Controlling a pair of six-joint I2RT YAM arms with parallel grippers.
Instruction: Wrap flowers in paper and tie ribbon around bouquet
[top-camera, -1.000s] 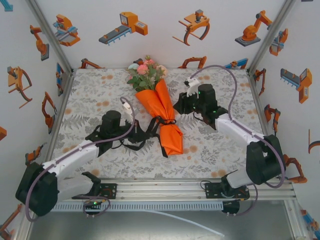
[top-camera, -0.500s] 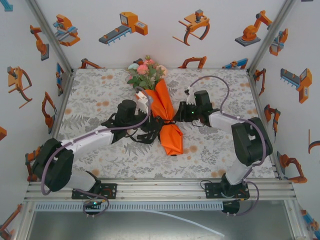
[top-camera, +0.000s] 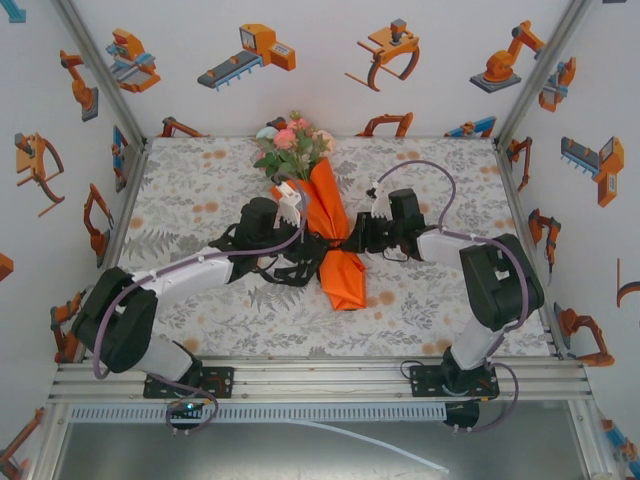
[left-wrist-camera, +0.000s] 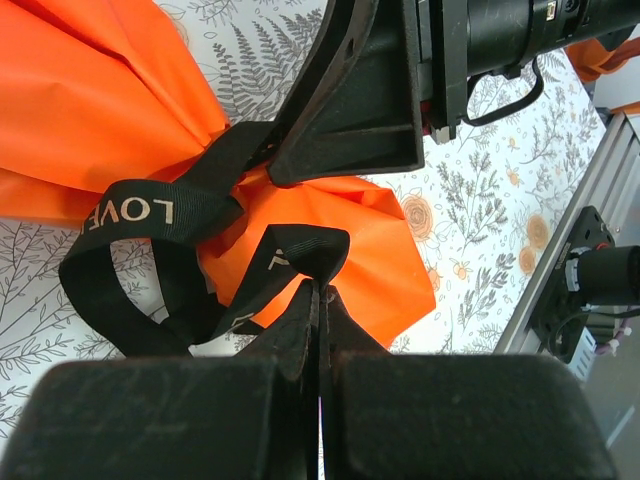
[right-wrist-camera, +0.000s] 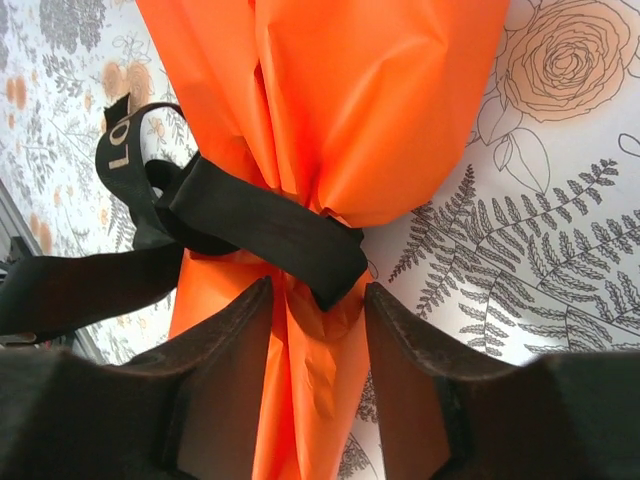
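Left wrist view: the left gripper (left-wrist-camera: 320, 300) is clamped on a tail of the ribbon (left-wrist-camera: 140, 212), probably to draw the knot snug. The right gripper (right-wrist-camera: 318, 310), jaws apart, straddles the tied waist of the bouquet (top-camera: 322, 210), seemingly to steady it mid-table, blooms toward the far edge.

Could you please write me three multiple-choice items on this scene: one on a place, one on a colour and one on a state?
1. Where does the ribbon sit?
A) around the blooms
B) around the pinched waist of the bouquet
C) flat along the table's near edge

2. What colour is the ribbon?
A) black
B) red
C) white

3. How is the left pincer?
A) wide open
B) shut on a stem
C) shut on the ribbon

Key:
1 B: the band cinches the orange paper mid-length.
2 A: it is black with pale lettering.
3 C: it is closed with a ribbon fold pinched in it.
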